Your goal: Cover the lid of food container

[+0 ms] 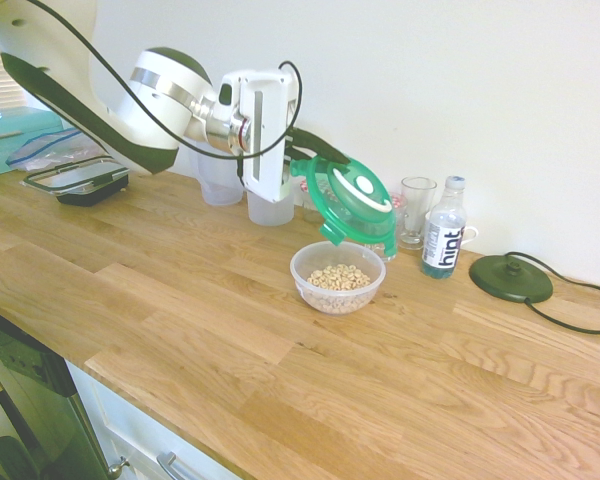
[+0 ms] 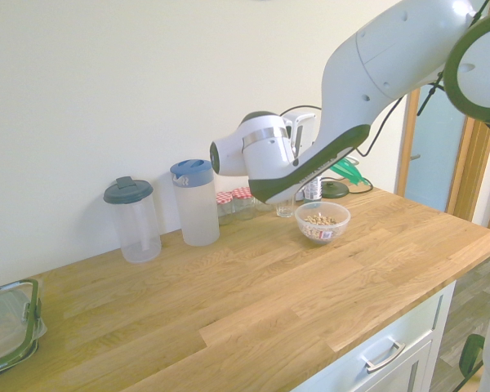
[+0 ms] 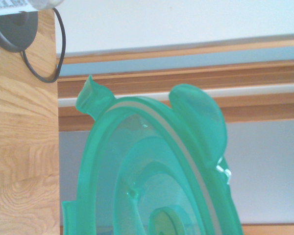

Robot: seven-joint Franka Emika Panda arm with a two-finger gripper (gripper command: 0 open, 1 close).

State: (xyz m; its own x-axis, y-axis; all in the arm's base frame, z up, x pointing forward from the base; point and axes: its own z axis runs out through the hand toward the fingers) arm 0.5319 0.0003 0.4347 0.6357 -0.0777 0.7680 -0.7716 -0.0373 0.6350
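Observation:
My gripper [image 1: 318, 158] is shut on the rim of the round translucent green lid [image 1: 358, 200], which hangs tilted in the air with its white ring mark facing out. The lid is above and slightly behind the food container [image 1: 337, 277], a small clear round bowl of pale cereal pieces on the wooden counter, and does not touch it. The wrist view is filled by the lid [image 3: 152, 171] seen from close by. In the second exterior view the bowl [image 2: 322, 222] stands below the arm, and only a green edge of the lid [image 2: 347, 170] shows behind it.
Behind the bowl stand a drinking glass [image 1: 416, 210], a blue-labelled water bottle [image 1: 444, 243] and a black round base [image 1: 510, 277] with a cord. Two clear jugs [image 2: 132, 219] [image 2: 195, 202] and red-checked jars [image 2: 233, 204] line the wall. A rectangular black-rimmed container [image 1: 80, 180] sits far left.

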